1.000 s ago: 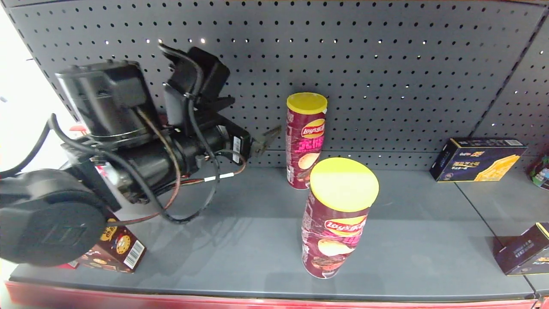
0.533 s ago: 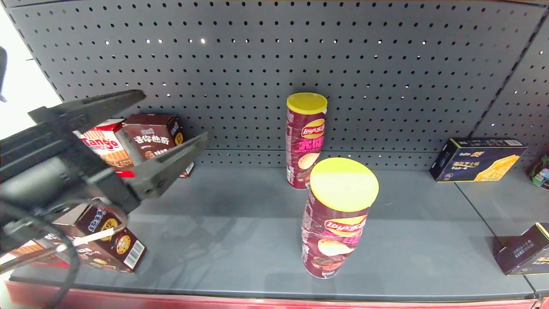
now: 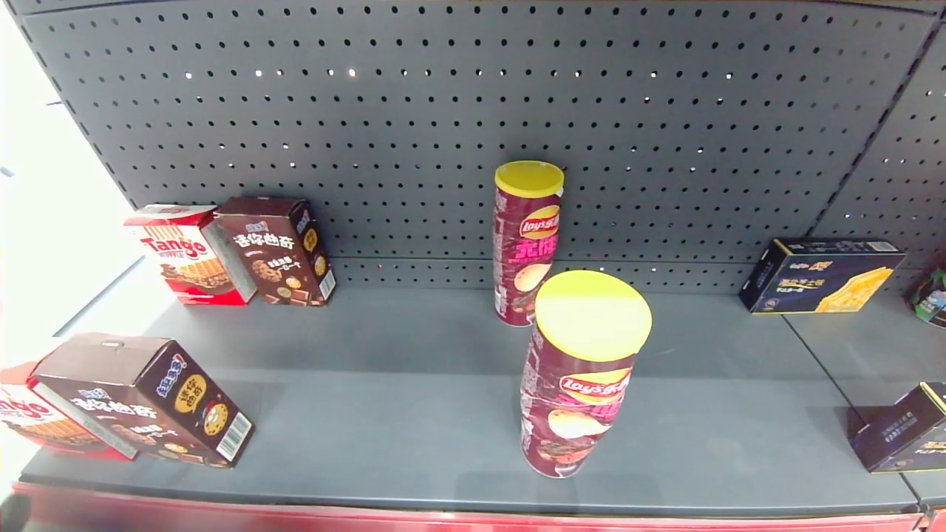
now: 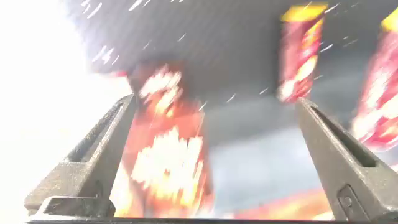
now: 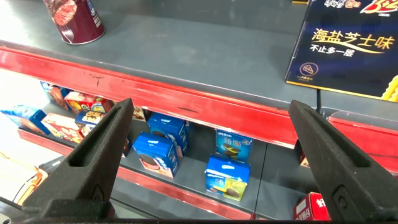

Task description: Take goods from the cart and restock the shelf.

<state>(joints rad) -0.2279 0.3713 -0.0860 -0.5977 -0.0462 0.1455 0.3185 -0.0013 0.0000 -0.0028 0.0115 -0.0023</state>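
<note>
Restocking under way: both pincers are empty, the left gripper (image 4: pixel 214 102) with its fingers wide apart before the shelf (image 3: pixel 414 414) in a blurred view, and the right gripper (image 5: pixel 210 104) likewise spread, low at the shelf's red front lip (image 5: pixel 186 93) above a lower tier of blue boxes (image 5: pixel 155 152). Two chip cans already stand upright mid-shelf, the front can (image 3: pixel 576 384) near the edge and the back can (image 3: pixel 526 244) against the perforated wall, a little apart from each other. The step in hand looks like a return to the cart for the next item. To do it well, the arms should clear the lip and the brown box (image 3: pixel 148 399) standing upright at the left front, and the next can should come in upright to the open floor beside the front can, since a tall tube near the edge would topple from a light knock. Both cans carry yellow lids and every carton appears shut, including the red wafer box (image 3: pixel 185 255), the cookie box (image 3: pixel 277 247) and the dark blue box (image 3: pixel 820 273), so their contents cannot be seen.
</note>
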